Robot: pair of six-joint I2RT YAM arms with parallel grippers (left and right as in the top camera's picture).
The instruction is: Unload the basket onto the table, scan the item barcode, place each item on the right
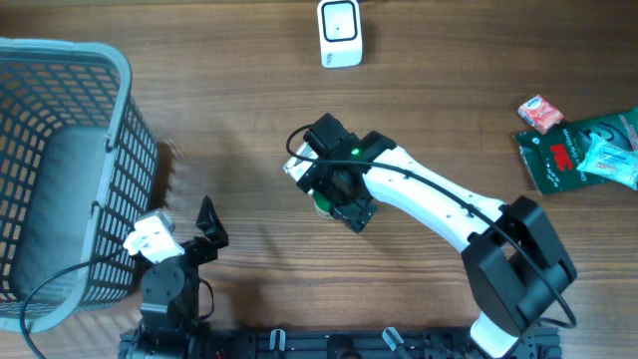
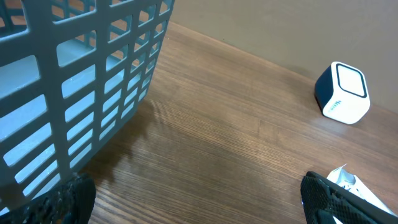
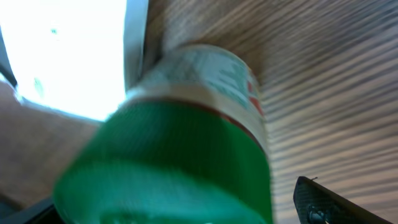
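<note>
Currently at grasp step: green-capped jar (image 3: 186, 124) at frame centre in overhead, on table (image 1: 199, 120), under right gripper (image 1: 334, 194). Jaws wide, visible finger apparently clear of jar side (wrist view blurred). Left gripper (image 1: 209, 229) wide, empty, lower left. Next: close on jar, lift, turn label toward scanner (image 1: 340, 33) at top centre

The bottle (image 3: 180, 137) has a green cap and a pale label with red print. It sits mid-desk (image 1: 199, 120), blurred, cap toward the wrist camera. The scanner (image 1: 340, 32), a small white box with a rounded square face, stands well apart at the far edge.
</note>
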